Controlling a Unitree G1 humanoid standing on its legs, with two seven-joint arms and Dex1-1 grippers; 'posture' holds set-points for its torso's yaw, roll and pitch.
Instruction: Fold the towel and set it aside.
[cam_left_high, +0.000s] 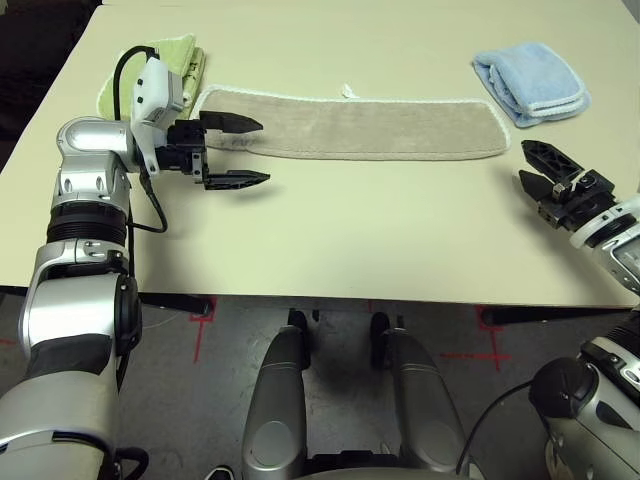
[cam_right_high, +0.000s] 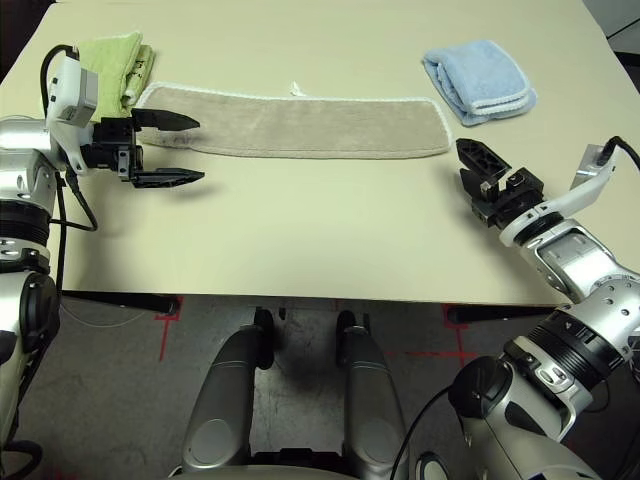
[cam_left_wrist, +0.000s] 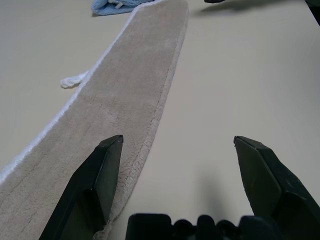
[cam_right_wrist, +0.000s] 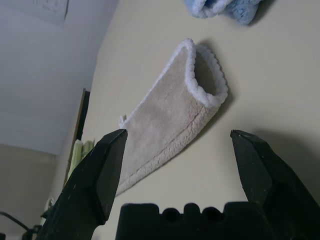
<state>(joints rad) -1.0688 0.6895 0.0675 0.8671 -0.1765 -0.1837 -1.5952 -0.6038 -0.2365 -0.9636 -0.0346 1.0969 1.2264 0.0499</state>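
table (cam_left_high: 330, 250): cream top | floor (cam_left_high: 440, 335): grey, red tape marks (cam_left_high: 200, 325)

A lab or test room is suggested — not a home. A plain cream table (cam_left_high: 330, 240) is set on a grey floor (cam_left_high: 440, 330), and red tape crosses (cam_left_high: 200, 322) are marked on that floor at the lower left and lower right of the head view, as for fixed positions. Bare pale walls (cam_right_wrist: 45, 60) are seen at the upper left of the right wrist view — a sheet of paper (cam_right_wrist: 50, 7) is pinned there.
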